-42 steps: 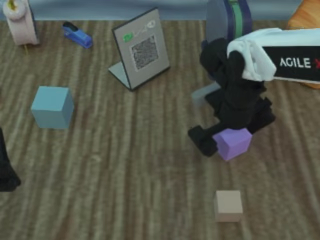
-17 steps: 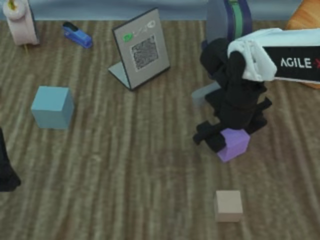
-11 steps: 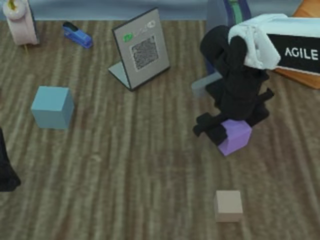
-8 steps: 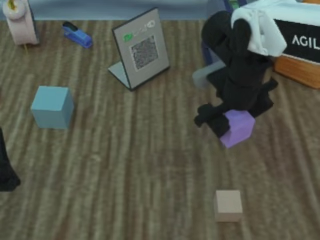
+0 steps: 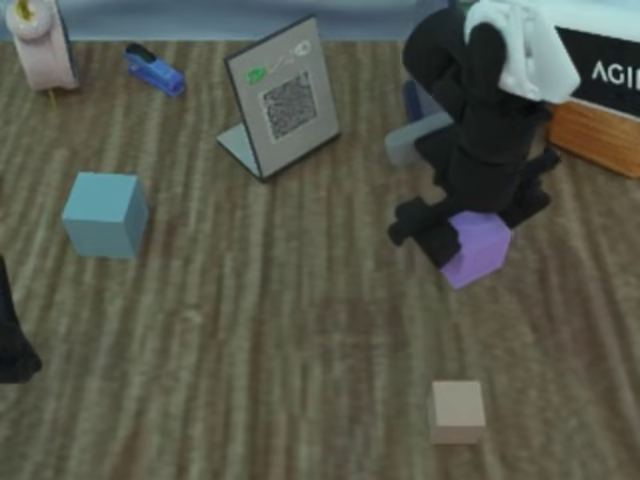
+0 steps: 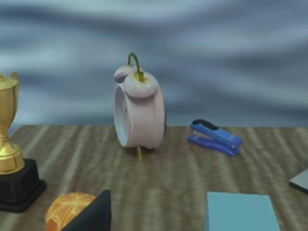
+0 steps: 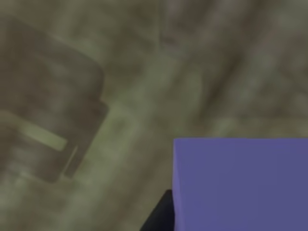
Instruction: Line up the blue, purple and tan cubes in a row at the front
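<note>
The right arm has a glossy white shell, rounded and smooth where it bends, and a flat black panel along its side with white capital letters, of which only "AGI" falls inside the top view. Beyond the white shell the wrist section is matte black and bulbous, narrowing into a blocky black body. The right gripper is all black, with short squared fingers of angular, boxy shape. No cables or screws can be made out on it. The left arm shows only as a plain matte black mass at the left edge, near side, with no markings visible.
</note>
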Tool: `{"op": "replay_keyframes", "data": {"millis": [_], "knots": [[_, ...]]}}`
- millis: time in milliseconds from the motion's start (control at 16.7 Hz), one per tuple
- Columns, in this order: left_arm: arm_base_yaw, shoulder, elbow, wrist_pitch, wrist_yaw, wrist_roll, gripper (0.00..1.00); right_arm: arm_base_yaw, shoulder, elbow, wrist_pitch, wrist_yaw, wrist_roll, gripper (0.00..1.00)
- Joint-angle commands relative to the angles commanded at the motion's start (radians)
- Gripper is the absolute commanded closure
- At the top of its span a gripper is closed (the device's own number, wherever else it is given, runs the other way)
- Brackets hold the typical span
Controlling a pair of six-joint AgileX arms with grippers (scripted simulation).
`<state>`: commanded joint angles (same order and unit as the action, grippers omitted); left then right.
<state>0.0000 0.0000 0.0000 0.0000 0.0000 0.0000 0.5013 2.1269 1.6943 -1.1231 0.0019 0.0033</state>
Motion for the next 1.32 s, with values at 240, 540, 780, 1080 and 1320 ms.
{"op": "replay_keyframes", "data": {"millis": [240, 540, 780, 1080, 1320], "knots": [[0.000, 0.000, 0.000, 0.000, 0.000, 0.000, 0.00, 0.076, -0.022, -0.021, -0.006, 0.003, 0.150, 1.00], [0.000, 0.000, 0.000, 0.000, 0.000, 0.000, 0.00, 0.228, -0.084, -0.092, -0.013, 0.007, 0.512, 1.00], [0.000, 0.000, 0.000, 0.000, 0.000, 0.000, 0.00, 0.343, -0.140, -0.149, -0.013, 0.011, 0.784, 1.00], [0.000, 0.000, 0.000, 0.000, 0.000, 0.000, 0.00, 0.398, -0.183, -0.181, -0.004, 0.015, 0.895, 1.00], [0.000, 0.000, 0.000, 0.000, 0.000, 0.000, 0.00, 0.393, -0.177, -0.181, -0.001, 0.013, 0.896, 1.00]]}}
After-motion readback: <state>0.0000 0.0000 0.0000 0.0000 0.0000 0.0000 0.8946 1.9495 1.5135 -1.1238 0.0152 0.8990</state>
